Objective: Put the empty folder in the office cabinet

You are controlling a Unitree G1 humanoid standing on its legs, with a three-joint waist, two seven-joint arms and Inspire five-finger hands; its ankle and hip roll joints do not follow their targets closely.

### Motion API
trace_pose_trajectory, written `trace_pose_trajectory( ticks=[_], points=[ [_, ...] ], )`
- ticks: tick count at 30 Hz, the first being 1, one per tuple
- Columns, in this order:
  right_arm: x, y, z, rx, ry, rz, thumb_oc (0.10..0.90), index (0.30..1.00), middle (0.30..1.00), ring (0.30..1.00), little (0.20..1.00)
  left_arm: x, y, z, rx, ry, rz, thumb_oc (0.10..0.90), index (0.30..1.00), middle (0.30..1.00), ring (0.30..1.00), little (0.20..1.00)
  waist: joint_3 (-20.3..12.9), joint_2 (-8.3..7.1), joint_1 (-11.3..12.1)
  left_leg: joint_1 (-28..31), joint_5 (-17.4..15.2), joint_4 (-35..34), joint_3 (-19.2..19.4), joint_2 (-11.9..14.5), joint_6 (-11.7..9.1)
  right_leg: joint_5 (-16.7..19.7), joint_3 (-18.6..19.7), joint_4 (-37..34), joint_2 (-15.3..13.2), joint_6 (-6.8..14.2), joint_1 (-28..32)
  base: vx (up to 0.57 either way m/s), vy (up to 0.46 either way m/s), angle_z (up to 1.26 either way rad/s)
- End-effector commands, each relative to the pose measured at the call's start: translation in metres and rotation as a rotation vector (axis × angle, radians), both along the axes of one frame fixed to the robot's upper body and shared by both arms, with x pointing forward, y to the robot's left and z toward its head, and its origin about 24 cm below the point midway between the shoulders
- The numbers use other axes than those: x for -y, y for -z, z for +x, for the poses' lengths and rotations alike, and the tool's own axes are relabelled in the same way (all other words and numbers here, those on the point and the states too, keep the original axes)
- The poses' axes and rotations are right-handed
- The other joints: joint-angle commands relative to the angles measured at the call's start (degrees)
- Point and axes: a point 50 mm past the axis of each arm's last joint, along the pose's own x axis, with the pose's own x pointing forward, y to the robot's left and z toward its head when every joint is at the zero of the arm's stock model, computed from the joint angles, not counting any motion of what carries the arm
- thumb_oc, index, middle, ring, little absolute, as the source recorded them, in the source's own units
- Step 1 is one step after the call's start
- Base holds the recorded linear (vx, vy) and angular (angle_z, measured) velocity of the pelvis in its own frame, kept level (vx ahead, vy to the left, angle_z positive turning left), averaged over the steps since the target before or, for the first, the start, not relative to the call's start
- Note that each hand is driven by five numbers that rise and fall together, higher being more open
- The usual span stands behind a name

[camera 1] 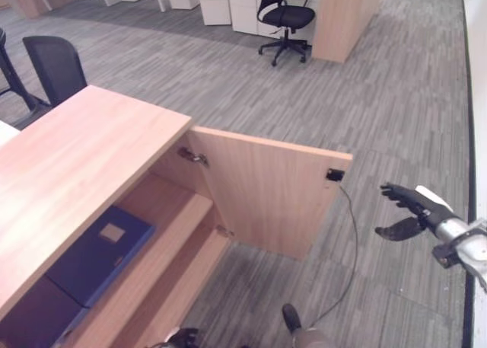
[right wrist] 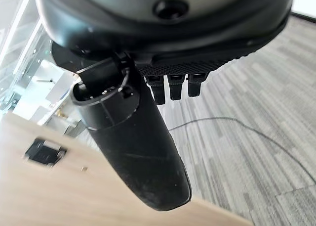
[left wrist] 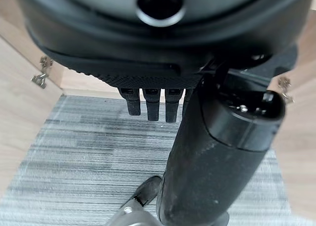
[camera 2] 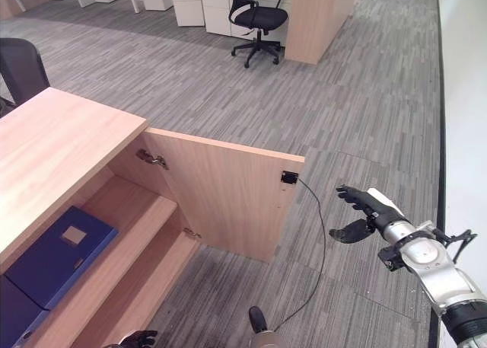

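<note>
Blue and stiff-looking, the folder [camera 1: 103,253] lies flat on the upper shelf [camera 1: 163,211] of the wooden office cabinet [camera 1: 84,154], well away from our fingers. Its long axis runs front to back, one short end facing out toward the open door [camera 1: 270,192]. We judge it light and rigid, with a smooth cover that may slip; the near short edge is the place to pinch it. Our right hand [camera 1: 411,211] hovers past the door's free edge, fingers [right wrist: 170,85] relaxed, holding nothing. Our left hand [left wrist: 217,152] hangs before the cabinet, likewise empty.
</note>
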Motion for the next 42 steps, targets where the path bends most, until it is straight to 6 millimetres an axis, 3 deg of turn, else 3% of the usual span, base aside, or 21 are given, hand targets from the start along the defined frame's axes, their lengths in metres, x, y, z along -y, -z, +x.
trace_pose_trajectory(
  ticks=[1, 6, 12, 29, 33, 42],
  points=[
    [-0.007, -0.064, 0.027, 0.258, -0.047, 0.004, 0.8, 0.9, 0.9, 0.9, 0.9, -0.014, -0.001, -0.005, -0.019, 0.018, 0.039, 0.8, 0.9, 0.9, 0.9, 0.9, -4.19, -1.82, 1.99, -4.02, -2.36, 0.97, 1.01, 0.45, -1.67, -5.72, -2.46, 2.7, 2.13, 2.88, -2.18, -0.03, 0.038, -0.17],
    [-0.01, -0.064, 0.031, 0.275, -0.043, 0.042, 0.8, 0.9, 0.9, 0.9, 0.9, -0.013, -0.002, -0.002, -0.004, 0.016, 0.038, 0.8, 0.9, 0.9, 0.9, 0.9, -4.22, -2.23, 2.0, -3.61, -2.35, 0.54, 2.01, -0.04, -1.09, -4.98, -1.73, 2.73, 1.67, 3.41, -2.5, -0.03, 0.038, -0.21],
    [-0.014, -0.064, 0.038, 0.317, -0.017, 0.121, 0.8, 0.9, 0.9, 0.9, 0.9, -0.012, 0.001, -0.013, -0.043, 0.007, 0.04, 0.8, 0.9, 0.9, 0.9, 0.9, -4.72, -2.15, 2.57, -2.83, -2.7, 0.35, 2.03, -0.1, -0.73, -4.97, -1.68, 2.53, 1.35, 3.45, -2.12, 0.02, -0.006, -0.04],
    [-0.028, -0.091, 0.07, 0.413, 0.005, 0.248, 0.8, 0.9, 0.9, 0.9, 0.9, -0.011, 0.002, -0.015, -0.05, 0.014, 0.043, 0.8, 0.9, 0.9, 0.9, 0.9, -5.44, -1.7, 4.94, -1.89, -2.92, -0.02, -0.1, 1.03, -1.39, -6.4, -3.37, 0.71, 1.51, 2.44, 0.87, 0.03, -0.035, 0.07],
    [-0.039, -0.091, 0.077, 0.387, -0.037, 0.263, 0.8, 0.9, 0.9, 0.9, 0.9, -0.009, 0.002, -0.014, -0.054, 0.028, 0.037, 0.8, 0.9, 0.9, 0.9, 0.9, -5.61, -1.55, 5.42, -2.07, -2.7, 0.0, -0.63, 1.34, -1.72, -6.78, -3.94, 0.38, 1.58, 2.23, 1.35, 0.02, -0.036, 0.04],
    [-0.086, -0.077, 0.086, 0.287, -0.229, 0.298, 0.8, 0.9, 0.9, 0.9, 0.9, -0.003, 0.003, -0.014, -0.068, 0.078, 0.029, 0.8, 0.9, 0.9, 0.9, 0.9, -6.4, -1.37, 6.53, -1.61, -2.72, -0.18, -1.23, 1.74, -2.04, -7.61, -4.61, 0.01, 1.75, 2.0, 2.72, 0.02, -0.02, 0.06]
  ],
)
